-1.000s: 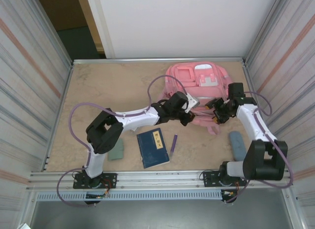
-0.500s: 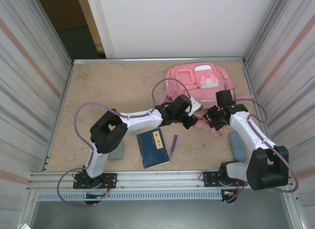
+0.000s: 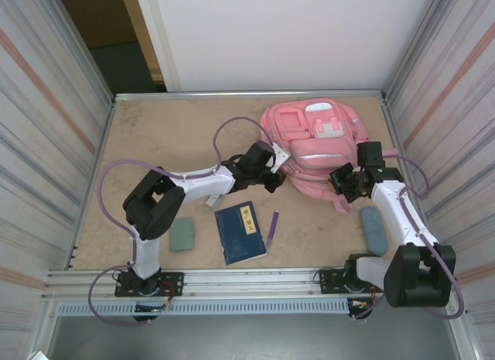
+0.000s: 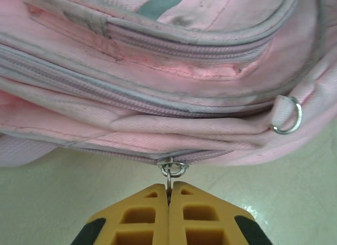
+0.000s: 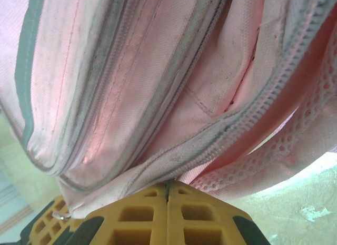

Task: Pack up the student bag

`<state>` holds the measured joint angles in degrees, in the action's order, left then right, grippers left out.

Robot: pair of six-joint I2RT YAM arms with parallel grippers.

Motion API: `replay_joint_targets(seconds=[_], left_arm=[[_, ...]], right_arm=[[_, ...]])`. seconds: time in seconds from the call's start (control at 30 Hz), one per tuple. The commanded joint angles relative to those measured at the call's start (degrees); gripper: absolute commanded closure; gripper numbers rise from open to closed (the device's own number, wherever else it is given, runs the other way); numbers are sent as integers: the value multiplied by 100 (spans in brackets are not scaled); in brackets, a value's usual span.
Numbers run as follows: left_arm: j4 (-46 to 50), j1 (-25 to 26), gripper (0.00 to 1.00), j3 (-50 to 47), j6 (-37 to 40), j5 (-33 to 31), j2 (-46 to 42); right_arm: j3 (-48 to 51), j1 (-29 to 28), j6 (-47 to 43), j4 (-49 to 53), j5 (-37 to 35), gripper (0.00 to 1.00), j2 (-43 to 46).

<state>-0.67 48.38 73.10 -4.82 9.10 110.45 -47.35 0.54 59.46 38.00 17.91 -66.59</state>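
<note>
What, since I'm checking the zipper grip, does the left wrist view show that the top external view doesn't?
Left wrist adds: the small metal zipper-pull ring pinched in the shut left gripper, and a second metal ring further right. Top external adds: the dark blue book, purple pen, grey-green pad, blue-grey pouch and the right gripper. Both share the large pink fabric backpack and the left gripper.

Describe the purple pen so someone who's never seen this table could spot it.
Find the big pink student bag at the back of the table, right of centre. In front of it, toward the arms' bases, lies a dark blue book. The pen is the thin purple stick just right of that book, far slimmer than anything near it.
</note>
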Motion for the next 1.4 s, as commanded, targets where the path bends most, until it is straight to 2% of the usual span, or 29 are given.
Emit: replay_joint_targets(seconds=[0.0, 0.17, 0.27, 0.37, 0.47, 0.53, 0.57, 0.6, 0.63, 0.7, 0.8, 0.87, 1.03, 1.17, 1.27, 1.37], left_arm=[[77, -190, 100, 205, 62, -709, 19], [468, -423, 100, 528, -214, -1224, 228], [549, -826, 100, 409, -913, -1068, 148], [455, -1103, 100, 264, -1258, -878, 156], [364, -1129, 100, 307, -986, -585, 202], [198, -1086, 94, 280, -671, -311, 143], [153, -1057, 92, 252, -563, -315, 91], [92, -1033, 91, 208, -455, -325, 30], [56, -1024, 92, 166, -380, -301, -41], [-55, -1017, 99, 71, -298, -180, -162], [-326, -914, 100, -123, -133, 83, -261], [-361, -755, 100, -138, -43, 185, -245], [-423, -331, 100, -154, -74, 228, -147], [-603, -156, 100, -226, -138, 342, -155], [-617, -116, 100, -239, -109, 323, -151], [-561, -136, 100, -261, -31, 282, -162]], right_arm=[[-93, 115, -181, 198, -41, 100, 238], [-252, 116, -271, 333, 57, 100, 317], [-316, 127, -372, 448, 52, 100, 355], [-297, 129, -391, 435, 115, 100, 392], [-274, 118, -409, 420, 188, 100, 350], [-260, 115, -524, 399, 225, 99, 278], [-268, 130, -612, 427, 216, 88, 238], [-305, 138, -742, 459, 195, 69, 172], [-349, 136, -884, 536, 124, 55, 104], [-469, 94, -1121, 612, 70, 45, -25], [-627, -66, -1109, 562, 287, 40, -271], [-690, -305, -574, 520, 253, 40, -451], [-247, -1308, 1621, -218, 204, 37, -600], [-187, -1739, 2227, -261, -504, 38, -713], [-150, -1656, 2248, -298, -643, 46, -997], [-165, -1636, 2176, -274, -688, 63, -1154]])
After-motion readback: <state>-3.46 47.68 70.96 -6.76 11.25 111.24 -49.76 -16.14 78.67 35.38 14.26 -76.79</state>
